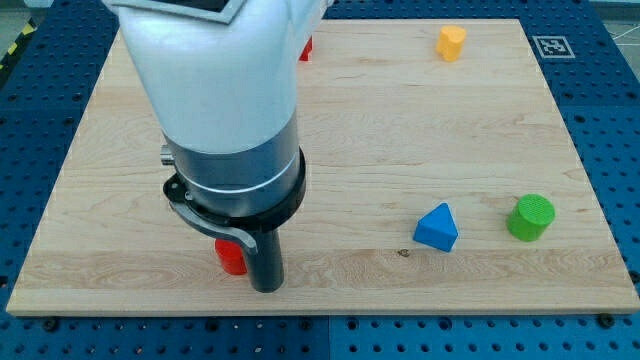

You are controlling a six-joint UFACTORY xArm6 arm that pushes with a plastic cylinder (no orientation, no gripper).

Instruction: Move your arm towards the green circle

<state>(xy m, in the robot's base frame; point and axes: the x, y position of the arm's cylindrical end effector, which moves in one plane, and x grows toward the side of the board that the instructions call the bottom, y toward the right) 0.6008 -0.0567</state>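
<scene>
Camera view: my tip (267, 287) rests beside a red block (232, 257) at bottom left; no fingers fitted (rod only). Green circle (530, 217) sits well apart, right, past the blue block (437, 227).

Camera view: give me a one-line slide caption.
My tip rests beside a red block at the board's bottom left, far from the green circle at right, past the blue block.

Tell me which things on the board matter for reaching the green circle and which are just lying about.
For the job:
green circle, near the view's right edge
my tip, far to its left, beside a red block

Just lying about:
that red block
blue block
orange block
red block behind the arm
</scene>
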